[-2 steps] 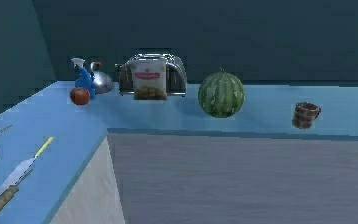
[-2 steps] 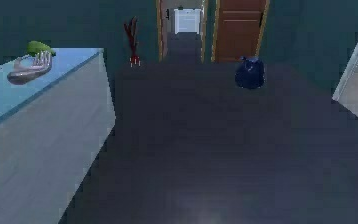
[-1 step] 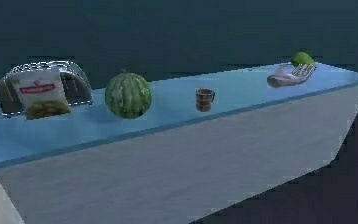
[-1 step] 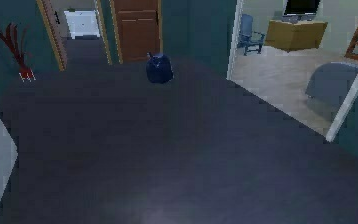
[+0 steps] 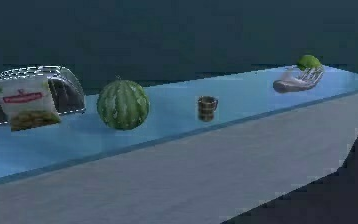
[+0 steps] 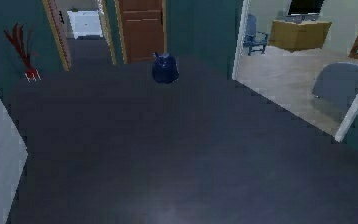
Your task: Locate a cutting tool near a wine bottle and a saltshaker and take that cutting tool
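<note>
A long counter with a pale blue top [image 5: 167,125] and a grey front crosses the forward view. On it stand a clear-lidded container with a packet of food [image 5: 32,97] at the left, a round striped watermelon [image 5: 123,104], a small dark cup-like object [image 5: 208,108], and a round green fruit-like thing behind a pale, long, glassy object at the far right.
The arm side view takes in a wide dark floor [image 6: 177,150]. A dark blue rounded object [image 6: 165,68] stands before a wooden door [image 6: 142,30]. A red branch-like thing [image 6: 23,52] leans at the left wall. A lit room with a chair [image 6: 255,38] and cabinet [image 6: 300,33] lies at the right.
</note>
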You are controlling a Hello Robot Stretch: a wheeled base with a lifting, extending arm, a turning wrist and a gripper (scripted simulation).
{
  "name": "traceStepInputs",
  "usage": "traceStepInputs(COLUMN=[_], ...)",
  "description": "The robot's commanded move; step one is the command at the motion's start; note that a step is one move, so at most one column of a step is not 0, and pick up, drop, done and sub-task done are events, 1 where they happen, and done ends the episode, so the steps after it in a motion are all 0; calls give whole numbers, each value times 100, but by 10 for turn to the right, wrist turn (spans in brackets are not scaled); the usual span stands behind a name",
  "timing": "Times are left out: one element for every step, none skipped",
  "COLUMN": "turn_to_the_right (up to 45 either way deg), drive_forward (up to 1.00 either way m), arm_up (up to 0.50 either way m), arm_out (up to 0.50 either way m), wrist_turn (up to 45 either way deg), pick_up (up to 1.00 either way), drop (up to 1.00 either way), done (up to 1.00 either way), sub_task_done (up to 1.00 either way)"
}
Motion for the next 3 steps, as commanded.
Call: traceStepInputs(turn_to_the_right=[-450,-450,-450], drive_forward=[0,0,0], arm_up=[0,0,0], arm_out=[0,0,0], wrist_turn=[0,0,0], pick_up=[0,0,0], drop=[0,0,0], done=[0,0,0], sub_task_done=[0,0,0])
